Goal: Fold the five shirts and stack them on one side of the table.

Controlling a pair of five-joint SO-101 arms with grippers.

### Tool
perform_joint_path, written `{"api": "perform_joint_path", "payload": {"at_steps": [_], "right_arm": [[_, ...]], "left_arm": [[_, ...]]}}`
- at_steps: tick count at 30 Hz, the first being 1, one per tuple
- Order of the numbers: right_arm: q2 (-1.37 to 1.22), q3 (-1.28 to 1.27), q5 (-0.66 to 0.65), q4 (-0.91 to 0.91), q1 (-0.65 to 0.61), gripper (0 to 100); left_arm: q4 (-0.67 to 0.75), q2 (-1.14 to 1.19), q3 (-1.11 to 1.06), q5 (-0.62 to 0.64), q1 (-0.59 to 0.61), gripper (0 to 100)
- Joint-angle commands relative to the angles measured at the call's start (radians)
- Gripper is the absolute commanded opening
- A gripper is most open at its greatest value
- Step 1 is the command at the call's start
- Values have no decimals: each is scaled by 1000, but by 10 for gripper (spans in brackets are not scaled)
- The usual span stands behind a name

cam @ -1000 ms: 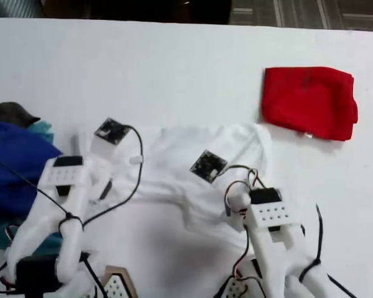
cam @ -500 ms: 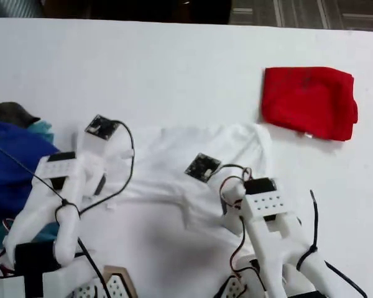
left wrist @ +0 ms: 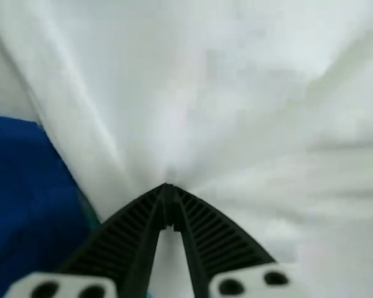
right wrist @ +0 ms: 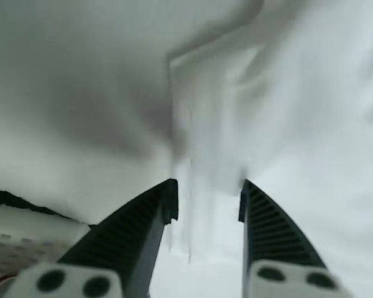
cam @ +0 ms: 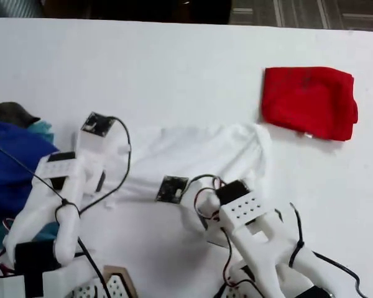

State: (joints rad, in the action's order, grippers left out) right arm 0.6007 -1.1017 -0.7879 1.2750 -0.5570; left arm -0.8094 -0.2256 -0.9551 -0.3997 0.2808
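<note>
Pinching the white shirt (cam: 193, 155) at mid-table in the closed left gripper (left wrist: 166, 189); swings the right gripper (right wrist: 205, 198), jaws apart and gripping nothing, leftward along the near hem, likely seeking a fold grip.

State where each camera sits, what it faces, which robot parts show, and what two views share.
High view: fixed above, looking down on the table; both arms over the white shirt.
Left wrist view: on that wrist, looking along the left gripper, shut on the white shirt.
Right wrist view: on that wrist, looking along the open right gripper at the shirt.
Shared: high and left wrist views show the blue shirt.
</note>
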Motion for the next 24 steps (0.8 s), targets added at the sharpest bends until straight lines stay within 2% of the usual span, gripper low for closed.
{"api": "perform_joint_path", "payload": {"at_steps": [1,4,15,20,24], "right_arm": [[-4,-21,2,-33,-27,219],[-5,-77,2,-102,-53,255],[-5,-144,2,-189,-68,255],[-7,-153,0,-205,-24,255],[-45,-153,-66,-205,38,255]], "left_arm": [[52,8,19,31,17,25],[52,9,19,25,17,25],[52,9,19,28,18,25],[52,9,19,28,18,25],[52,9,19,28,18,25]]}}
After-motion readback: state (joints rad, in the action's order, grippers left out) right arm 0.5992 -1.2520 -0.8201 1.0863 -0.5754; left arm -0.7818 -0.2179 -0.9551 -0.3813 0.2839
